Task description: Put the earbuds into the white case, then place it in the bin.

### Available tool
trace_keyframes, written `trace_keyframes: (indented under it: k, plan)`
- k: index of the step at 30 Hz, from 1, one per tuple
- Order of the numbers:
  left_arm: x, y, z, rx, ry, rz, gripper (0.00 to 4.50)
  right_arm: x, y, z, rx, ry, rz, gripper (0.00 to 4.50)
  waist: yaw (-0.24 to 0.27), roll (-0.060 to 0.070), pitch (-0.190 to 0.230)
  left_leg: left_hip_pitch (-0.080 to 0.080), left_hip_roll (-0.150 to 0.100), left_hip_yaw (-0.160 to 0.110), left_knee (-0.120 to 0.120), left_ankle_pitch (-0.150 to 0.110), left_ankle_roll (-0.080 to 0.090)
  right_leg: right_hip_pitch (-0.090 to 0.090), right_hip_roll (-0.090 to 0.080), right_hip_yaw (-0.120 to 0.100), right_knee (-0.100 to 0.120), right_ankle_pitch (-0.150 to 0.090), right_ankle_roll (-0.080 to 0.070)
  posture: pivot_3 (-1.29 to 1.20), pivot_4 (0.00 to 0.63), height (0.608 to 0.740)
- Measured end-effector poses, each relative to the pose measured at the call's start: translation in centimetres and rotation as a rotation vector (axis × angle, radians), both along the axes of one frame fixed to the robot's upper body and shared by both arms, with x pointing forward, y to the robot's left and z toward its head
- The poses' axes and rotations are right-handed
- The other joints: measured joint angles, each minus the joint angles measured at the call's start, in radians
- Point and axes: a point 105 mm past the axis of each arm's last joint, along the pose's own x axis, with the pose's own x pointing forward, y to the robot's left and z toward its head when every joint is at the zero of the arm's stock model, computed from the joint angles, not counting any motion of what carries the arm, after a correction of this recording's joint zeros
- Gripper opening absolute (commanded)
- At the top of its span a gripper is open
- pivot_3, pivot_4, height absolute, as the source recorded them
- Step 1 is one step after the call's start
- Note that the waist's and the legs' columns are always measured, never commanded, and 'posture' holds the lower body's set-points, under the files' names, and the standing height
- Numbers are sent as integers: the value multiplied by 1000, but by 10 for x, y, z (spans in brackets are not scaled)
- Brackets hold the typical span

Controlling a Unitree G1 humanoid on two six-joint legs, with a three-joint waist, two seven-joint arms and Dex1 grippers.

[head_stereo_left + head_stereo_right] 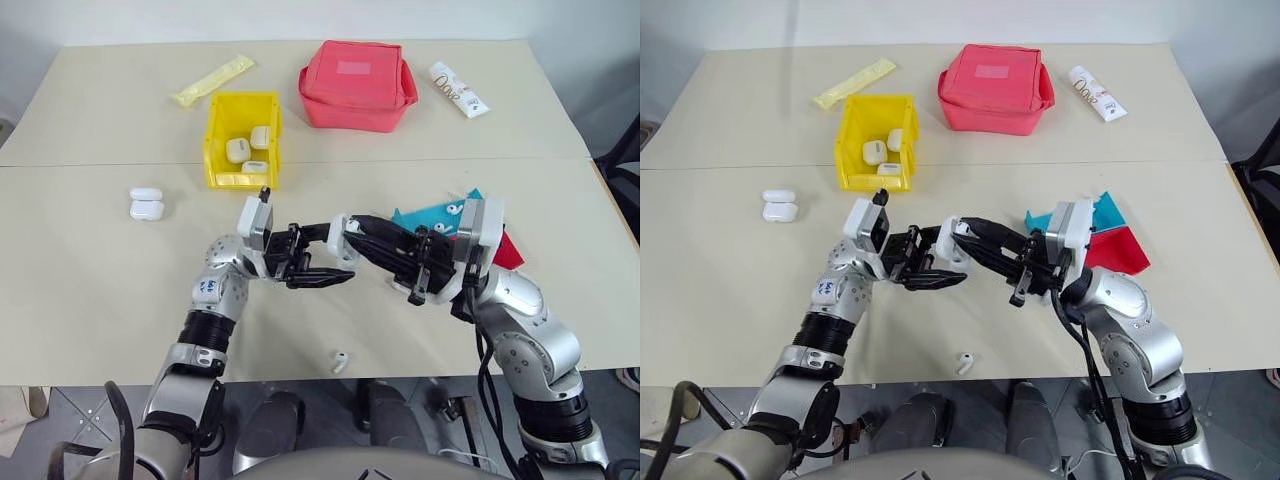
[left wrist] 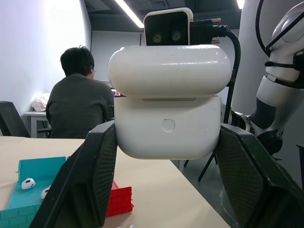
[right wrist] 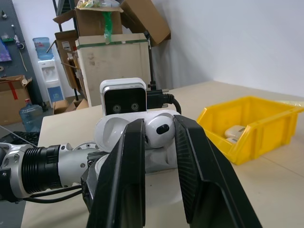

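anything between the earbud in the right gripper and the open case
Nothing visible. The right gripper holds an earbud right at the open white case, which the left gripper clamps.

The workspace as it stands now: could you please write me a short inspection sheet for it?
Surface: beige table.
Job's things: white case, lid open, in left gripper; one earbud in right gripper at the case; yellow bin holds three cases; a loose earbud near the table's front edge.
Clutter: red pouch, teal-and-red tray, one spare case, tube, yellow sachet.
Cables: black, along right arm.
Surroundings: seated person, cardboard boxes.
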Motion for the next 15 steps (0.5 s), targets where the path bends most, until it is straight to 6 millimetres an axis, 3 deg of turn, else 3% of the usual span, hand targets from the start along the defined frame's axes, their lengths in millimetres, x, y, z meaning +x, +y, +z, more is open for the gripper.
trace_keyframes:
  k: [15]
  plan:
    - [0, -3, -2, -18, -21, 14, 2756, -3, -10, 0, -70, 23, -6, 516, 1, 0, 0, 0, 0, 0, 0, 0, 0, 0, 0, 0, 0, 0, 0, 0, 150, 740]
